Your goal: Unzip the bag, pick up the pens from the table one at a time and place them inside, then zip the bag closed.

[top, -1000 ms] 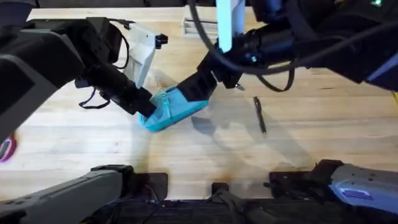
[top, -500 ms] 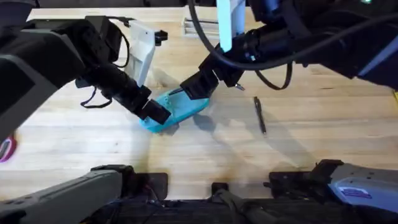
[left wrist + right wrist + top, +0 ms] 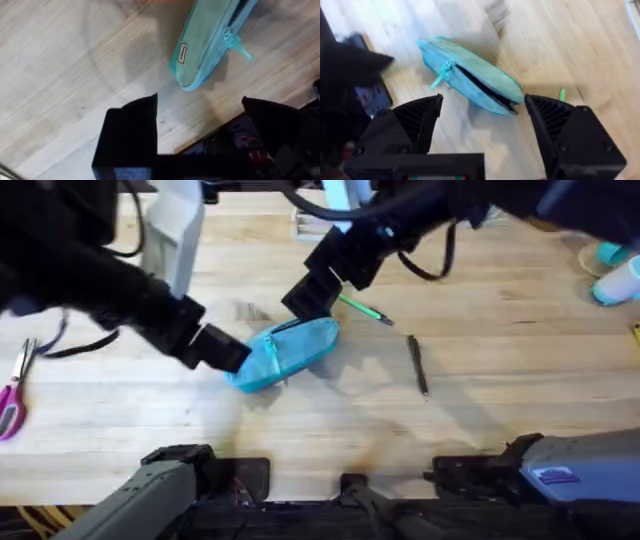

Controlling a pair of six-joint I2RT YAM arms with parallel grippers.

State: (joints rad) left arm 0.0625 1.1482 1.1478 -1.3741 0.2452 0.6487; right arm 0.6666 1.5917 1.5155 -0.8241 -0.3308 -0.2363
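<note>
Both pincers spread, bag (image 3: 285,352) seemingly unzipped

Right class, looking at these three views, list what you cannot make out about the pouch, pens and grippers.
- Inside of the bag: dark behind the open zipper slit, right wrist view.
- Green pen: one end hidden under the right gripper, overhead.
- Black pen: too small for detail, overhead.
- Left gripper: dark and blurred, overhead.

Teal bag (image 3: 285,352) unzipped, flat on table (image 3: 500,370); green pen (image 3: 362,310), seemingly black pen (image 3: 417,364) beside.
</note>
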